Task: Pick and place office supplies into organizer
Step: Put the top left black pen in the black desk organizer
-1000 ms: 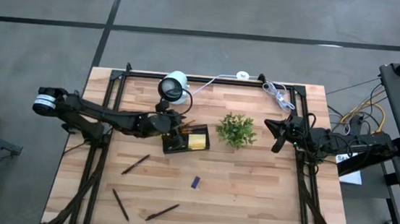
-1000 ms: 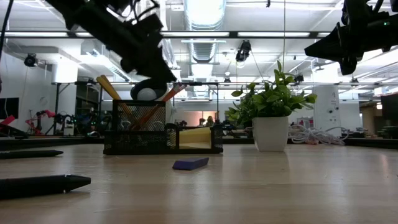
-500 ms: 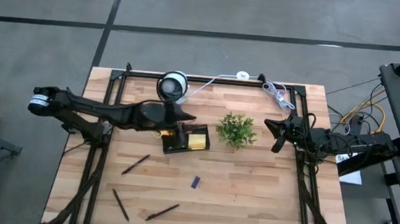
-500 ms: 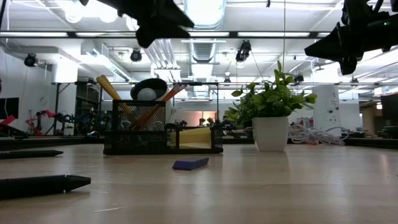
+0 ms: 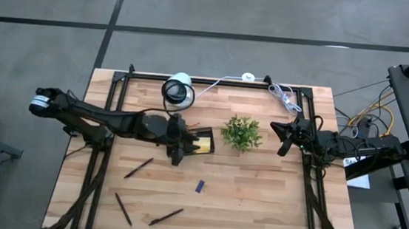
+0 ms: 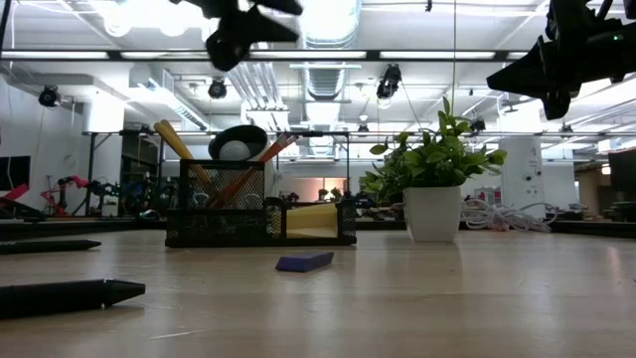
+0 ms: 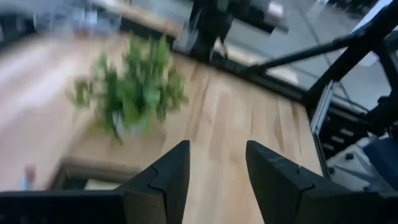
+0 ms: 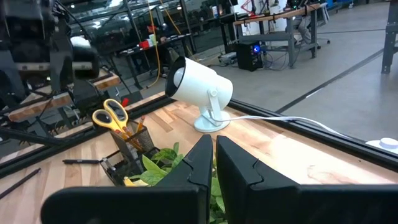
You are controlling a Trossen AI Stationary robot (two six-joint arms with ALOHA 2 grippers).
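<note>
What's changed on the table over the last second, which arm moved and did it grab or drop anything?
The left gripper, open and empty, rose clear of the black mesh organizer and swung over its near side. Nothing was grabbed or dropped. The shut right gripper, black pens, small blue piece and green potted plant stayed put.

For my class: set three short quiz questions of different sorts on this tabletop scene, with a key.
1. True or false: the left gripper is open and holds nothing.
2. What lies nearest the organizer on the bare table: A a pen, B the blue piece, C a cable?
3. Fill in: the yellow scissors stand in the ___.

Key: 1 true. 2 A. 3 organizer.
</note>
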